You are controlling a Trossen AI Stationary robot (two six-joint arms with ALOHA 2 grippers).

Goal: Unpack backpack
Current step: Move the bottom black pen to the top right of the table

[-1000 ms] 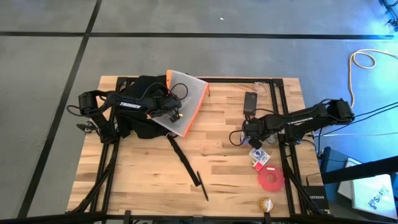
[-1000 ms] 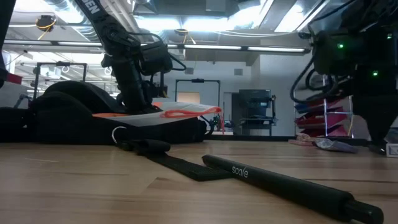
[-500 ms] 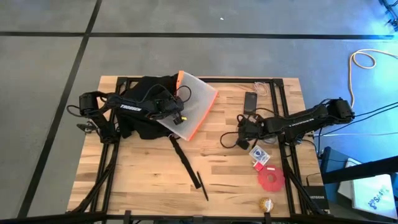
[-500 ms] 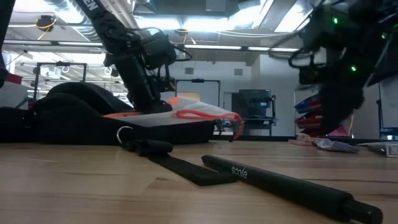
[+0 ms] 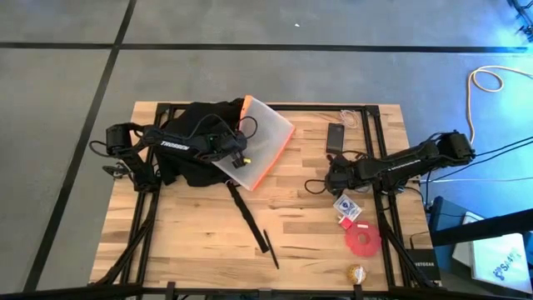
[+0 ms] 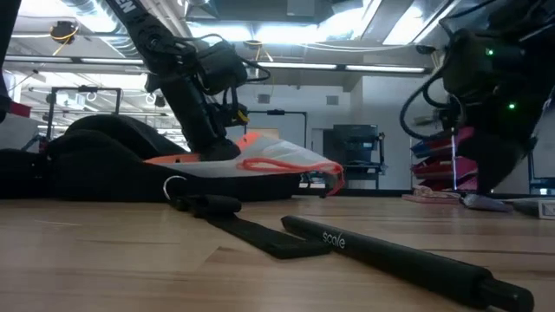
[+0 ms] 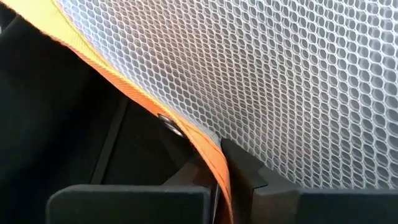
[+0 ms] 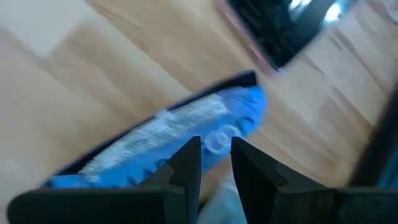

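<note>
Mesh pouch [image 5: 261,140] sliding further out rightward, left gripper [image 5: 239,160] pinching its orange edge, backpack [image 5: 193,148] lying along table's [image 5: 291,225] back edge, opening facing right, right gripper [image 5: 335,178] nearly closed, likely holding something, hovering near phone [image 5: 336,137].

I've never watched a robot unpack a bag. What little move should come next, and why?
Probably the left end effector should keep drawing the white mesh pouch with orange trim sideways, clear of the backpack. It is shut on the pouch's orange edge, and the pouch lies partly over the backpack, partly over the table.
</note>
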